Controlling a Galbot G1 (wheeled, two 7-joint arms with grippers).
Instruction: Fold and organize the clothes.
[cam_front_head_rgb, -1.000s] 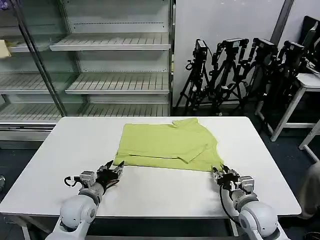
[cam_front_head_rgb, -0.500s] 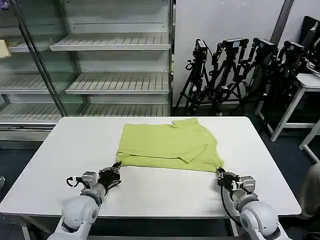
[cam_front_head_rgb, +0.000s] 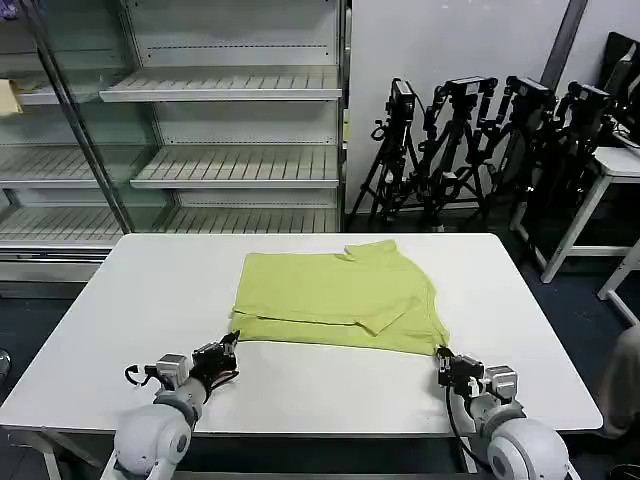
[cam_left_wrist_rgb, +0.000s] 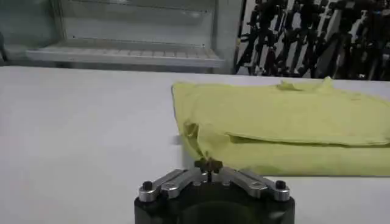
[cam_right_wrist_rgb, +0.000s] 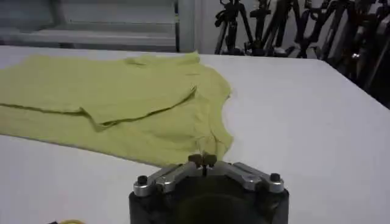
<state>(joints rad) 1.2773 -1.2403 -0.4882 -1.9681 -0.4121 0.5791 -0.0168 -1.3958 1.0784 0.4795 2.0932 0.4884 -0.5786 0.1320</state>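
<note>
Lime-green T-shirt (cam_front_head_rgb: 337, 300) lies folded on the white table (cam_front_head_rgb: 120, 300), head view; left gripper (cam_front_head_rgb: 226, 347) pinches its near left corner, right gripper (cam_front_head_rgb: 443, 356) its near right corner. Left wrist view: fingertips closed on the T-shirt (cam_left_wrist_rgb: 280, 125) corner. Right wrist view: fingertips closed on the T-shirt (cam_right_wrist_rgb: 122, 100) neck end.

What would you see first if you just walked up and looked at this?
The lime green T-shirt, lying partly folded in the middle of the white table. Next, the two claws at its near edge: the left claw is pinched shut on the shirt's near left corner, and the right claw is pinched shut on the near right corner. Behind the table stand bare shelves.
</note>
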